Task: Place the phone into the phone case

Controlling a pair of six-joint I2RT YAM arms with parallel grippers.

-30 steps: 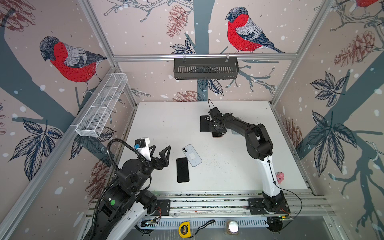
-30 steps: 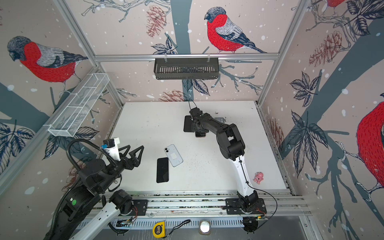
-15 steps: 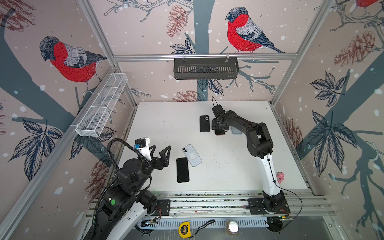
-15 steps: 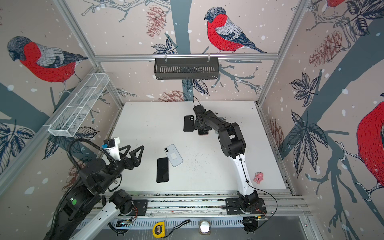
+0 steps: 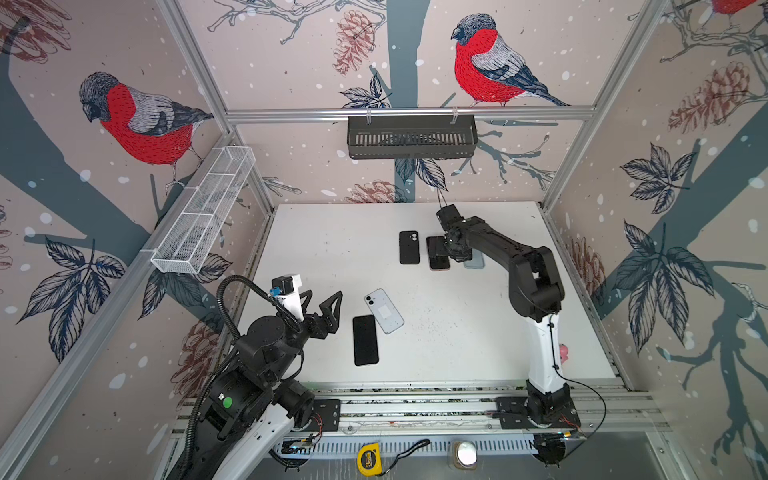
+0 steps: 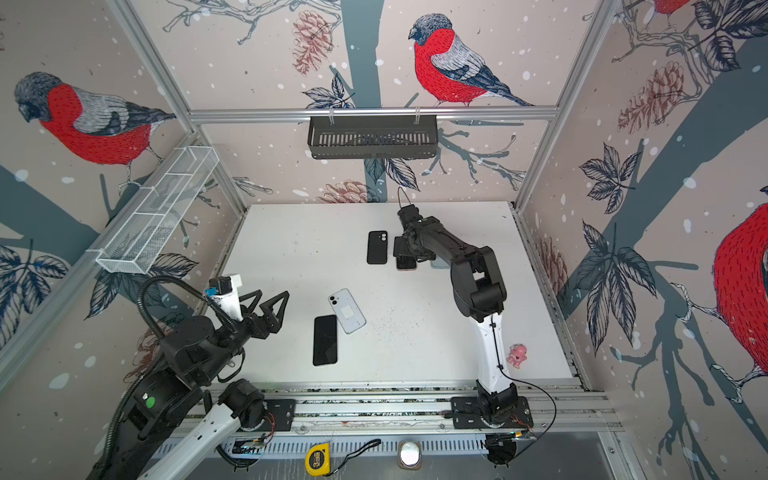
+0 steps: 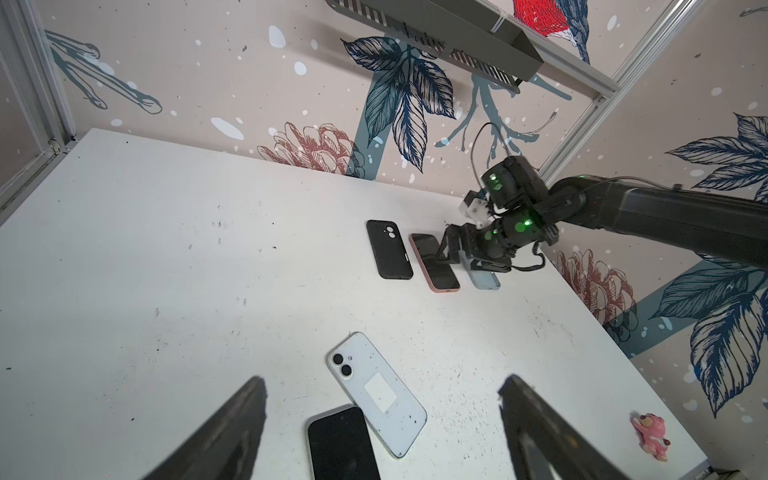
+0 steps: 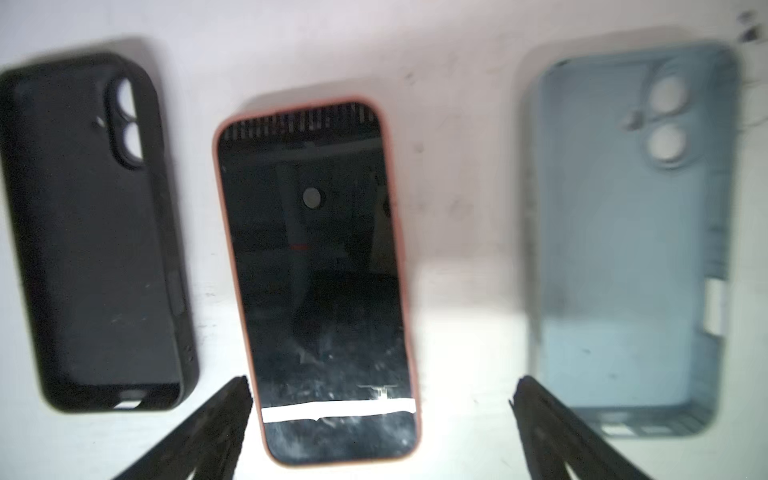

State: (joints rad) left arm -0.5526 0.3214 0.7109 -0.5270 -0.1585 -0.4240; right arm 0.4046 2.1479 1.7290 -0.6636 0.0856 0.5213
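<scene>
Where the right arm (image 5: 498, 246) overhangs, the blue case (image 5: 477, 263) is half hidden.

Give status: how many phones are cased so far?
Done: pink-cased phone looks seated. In hand: nothing; right gripper open above it, left gripper open near the loose pair. Left: white phone and black phone uncased; black case and blue case empty.

both top views bright, even, sharp. table (image 5: 457, 340) white, shadows soft and faint. rails (image 5: 407, 113) bend a bit near picture edges. right wrist view smeared, fuzzy; white glare stripe on phone screen (image 8: 316, 270), table half dim, half washed out. left wrist view clear, only left fingers (image 7: 232, 432) blurry.
</scene>
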